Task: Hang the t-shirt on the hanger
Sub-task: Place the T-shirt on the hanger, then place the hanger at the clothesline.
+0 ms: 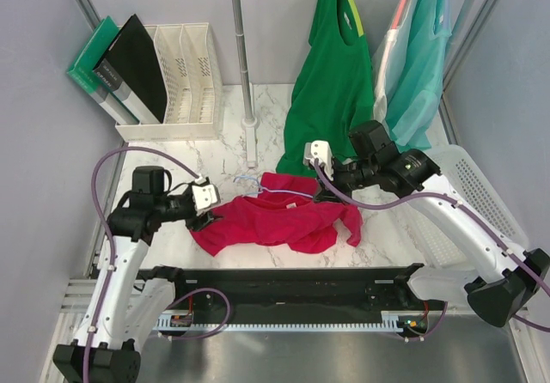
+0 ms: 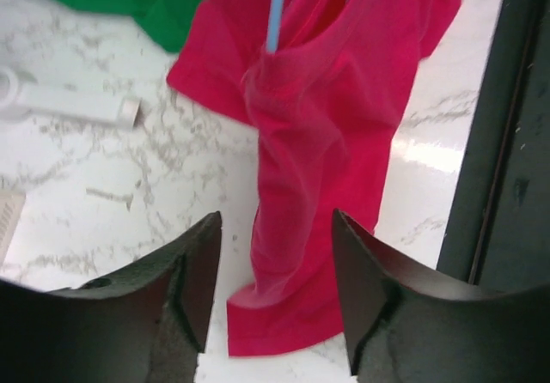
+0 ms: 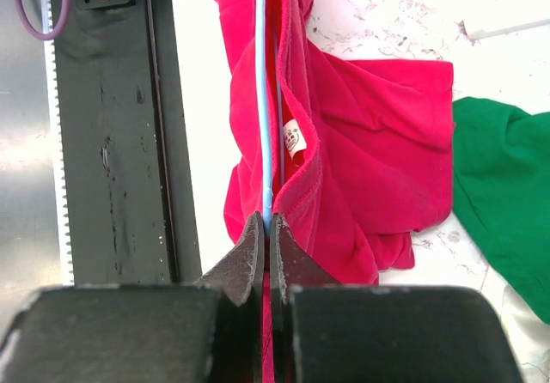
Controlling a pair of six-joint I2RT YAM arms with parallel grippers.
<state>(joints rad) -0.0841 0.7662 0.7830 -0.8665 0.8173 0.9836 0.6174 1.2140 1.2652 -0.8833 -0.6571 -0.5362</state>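
- Right hand (image 3: 266, 228) pinched fully shut on the hanger (image 3: 260, 100) wire, at the collar of the t-shirt (image 3: 369, 142). Can't tell whether fabric is caught too.
- Left hand (image 2: 275, 220) wide open, holding nothing, poised over the t-shirt's crumpled end.
- t-shirt lies bunched mid-worktop toward the near edge, with the hanger wire running into a fold of it.
- Likely handling: t-shirt is light and limp and will drag and bunch, so take it at the hem or shoulder seam. The hanger is thin and springy and may twist in a pinch.
- Worktop (image 1: 215, 142) is smooth marble, probably low friction. Far edge crowded by green t-shirt (image 1: 331, 82) and rail post (image 1: 245, 65).
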